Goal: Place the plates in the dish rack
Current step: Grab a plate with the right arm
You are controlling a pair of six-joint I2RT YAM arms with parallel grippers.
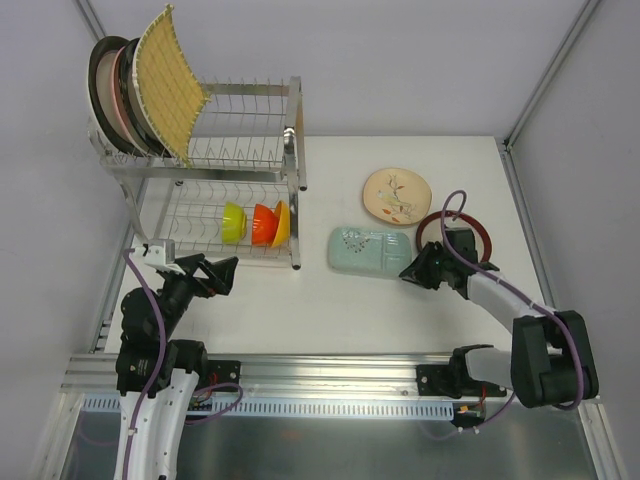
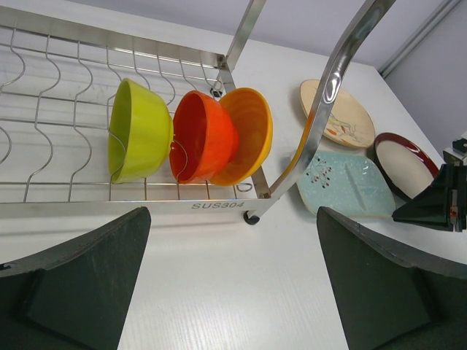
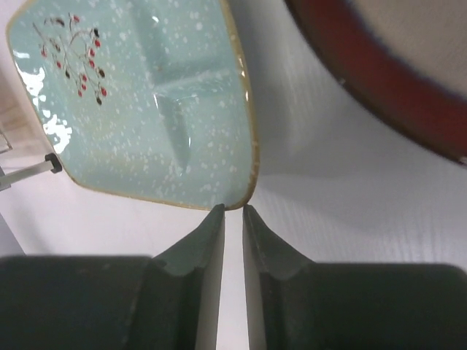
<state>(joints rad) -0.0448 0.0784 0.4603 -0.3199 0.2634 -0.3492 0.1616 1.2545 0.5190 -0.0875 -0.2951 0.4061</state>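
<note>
Framing white table [image 1: 400, 310], grey walls [image 1: 400, 60]; left gripper [image 2: 232, 219] wide, right gripper [image 3: 233, 211] narrow at teal dish [image 3: 146, 109] corner, hold unclear

Dish rack [image 1: 297, 130] occupies the table's [image 1: 400, 310] left edge; rectangular dish [image 1: 370, 250] lies right of it, floral plate [image 1: 397, 195] behind the dish, rimmed plate [image 1: 484, 232] rightmost.

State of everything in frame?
dish rack: upright, partly loaded
round plates: on edge, top tier
yellow woven square: on edge, top tier
bowls: on their sides, lower tier
teal dish: flat on table
floral plate: flat on table
red-rimmed plate: flat on table
left gripper: open, empty
right gripper: jaws nearly together at teal dish's corner, grip unclear
</note>
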